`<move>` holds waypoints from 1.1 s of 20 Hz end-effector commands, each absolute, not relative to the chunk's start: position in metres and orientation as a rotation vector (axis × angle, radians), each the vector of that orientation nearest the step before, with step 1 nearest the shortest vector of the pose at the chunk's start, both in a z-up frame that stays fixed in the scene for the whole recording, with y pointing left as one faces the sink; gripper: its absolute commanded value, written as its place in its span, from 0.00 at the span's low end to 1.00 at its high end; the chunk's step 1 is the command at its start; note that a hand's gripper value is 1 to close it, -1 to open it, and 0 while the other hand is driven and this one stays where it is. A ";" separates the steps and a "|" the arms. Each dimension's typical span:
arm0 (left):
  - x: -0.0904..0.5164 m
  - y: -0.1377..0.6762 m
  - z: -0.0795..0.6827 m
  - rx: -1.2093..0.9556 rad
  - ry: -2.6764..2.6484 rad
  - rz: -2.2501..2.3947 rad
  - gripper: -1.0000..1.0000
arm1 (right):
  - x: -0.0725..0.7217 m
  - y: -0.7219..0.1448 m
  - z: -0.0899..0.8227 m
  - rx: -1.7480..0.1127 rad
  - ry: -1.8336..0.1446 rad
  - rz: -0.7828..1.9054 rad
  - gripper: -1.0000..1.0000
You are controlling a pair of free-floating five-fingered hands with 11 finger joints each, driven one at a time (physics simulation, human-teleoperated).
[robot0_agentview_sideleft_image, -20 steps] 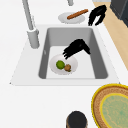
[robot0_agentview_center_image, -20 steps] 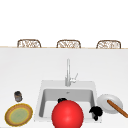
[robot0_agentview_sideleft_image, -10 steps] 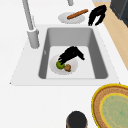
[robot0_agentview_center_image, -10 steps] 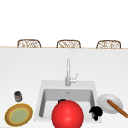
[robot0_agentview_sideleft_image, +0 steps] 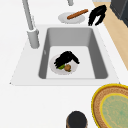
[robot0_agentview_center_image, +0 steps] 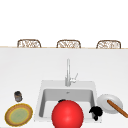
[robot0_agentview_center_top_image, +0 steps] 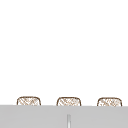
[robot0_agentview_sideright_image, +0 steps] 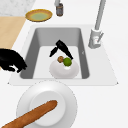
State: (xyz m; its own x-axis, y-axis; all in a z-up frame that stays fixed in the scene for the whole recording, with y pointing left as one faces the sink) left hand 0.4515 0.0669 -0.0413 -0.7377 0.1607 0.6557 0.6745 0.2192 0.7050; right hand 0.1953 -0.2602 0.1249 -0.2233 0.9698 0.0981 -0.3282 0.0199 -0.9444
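My left hand (robot0_agentview_sideleft_image: 66, 57) is down in the sink basin (robot0_agentview_sideleft_image: 72, 37), its straight fingers reaching onto a small white plate (robot0_agentview_sideleft_image: 53, 68). On that plate lie a green lime (robot0_agentview_sideright_image: 67, 61) and a small brown piece (robot0_agentview_sideright_image: 60, 59). In the right side view the left hand (robot0_agentview_sideright_image: 62, 47) points at the two, fingertips beside the lime, thumb held apart. From the front, just a bit of the left hand (robot0_agentview_center_image: 62, 100) shows behind a big red ball (robot0_agentview_center_image: 67, 114). My right hand (robot0_agentview_center_image: 96, 112) hangs idle over the sink's front right corner, fingers relaxed and drooping.
A white plate (robot0_agentview_center_image: 103, 101) with a baguette (robot0_agentview_center_image: 117, 108) lies on the counter right of the sink. A yellow-rimmed plate (robot0_agentview_center_image: 18, 115) and a dark cup (robot0_agentview_center_image: 18, 96) stand to the left. The faucet (robot0_agentview_center_image: 68, 72) rises behind the basin. Several chairs (robot0_agentview_center_image: 68, 43) line the far counter edge.
My left hand has sunk lower in the basin and moved onto the small plate, its fingers reaching the food. The right hand has stayed where it was.
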 end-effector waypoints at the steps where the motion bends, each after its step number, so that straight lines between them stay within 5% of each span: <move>1: 0.466 0.071 -0.061 -0.772 -2.053 -1.538 0.00 | 0.195 -0.260 0.125 -0.795 -1.152 1.472 0.50; 15: 0.515 0.056 -0.110 -0.828 -2.067 -1.419 0.00 | 0.195 -0.260 0.125 -0.795 -1.152 1.472 0.50; 16: 0.515 0.055 -0.109 -0.830 -2.063 -1.413 1.00 | 0.195 -0.260 0.125 -0.795 -1.152 1.472 0.50; 22: 0.521 0.055 -0.093 -0.749 -2.142 -1.528 1.00 | 0.195 -0.260 0.125 -0.795 -1.152 1.472 0.50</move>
State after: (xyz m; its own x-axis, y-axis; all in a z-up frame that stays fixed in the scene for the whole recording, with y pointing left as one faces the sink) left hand 0.5204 0.0541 -0.0832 -0.7799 0.1950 0.5947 0.6258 0.2515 0.7383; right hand 0.1953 -0.2602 0.1249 -0.2233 0.9698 0.0981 -0.3282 0.0199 -0.9444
